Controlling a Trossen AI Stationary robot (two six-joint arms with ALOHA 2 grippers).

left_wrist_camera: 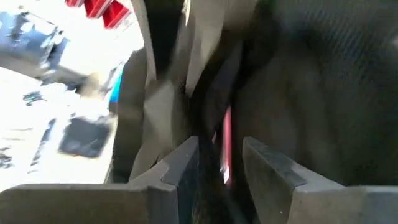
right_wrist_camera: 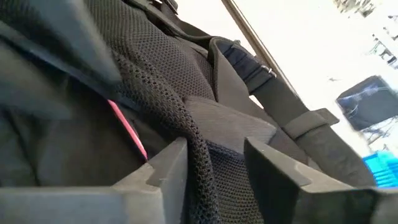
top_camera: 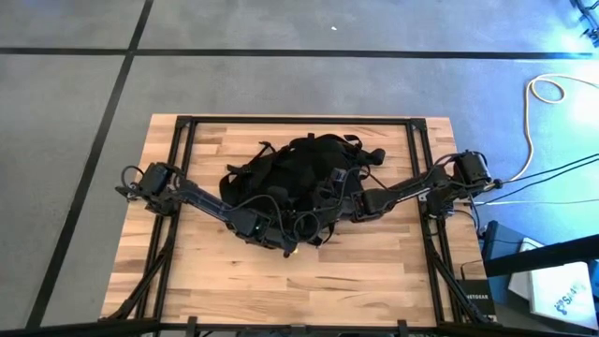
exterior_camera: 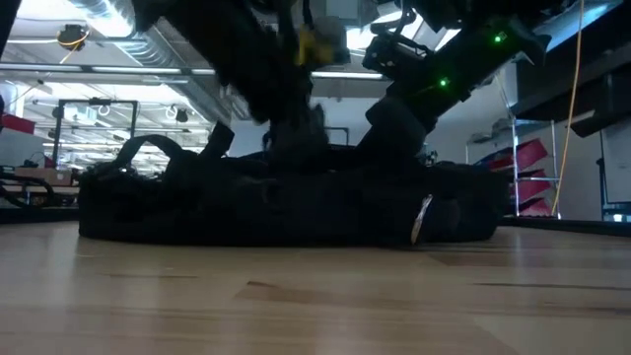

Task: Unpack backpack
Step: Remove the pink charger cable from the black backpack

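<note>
High view shows the backpack [top_camera: 299, 178] flat mid-counter [top_camera: 374, 281], left pincer [left_wrist_camera: 221, 165] and right pincer [right_wrist_camera: 214, 165] each about to pinch its fabric, so opening seems the step; next, probably spread the mouth apart.

"netgear" on black box [top_camera: 474, 296]
</note>
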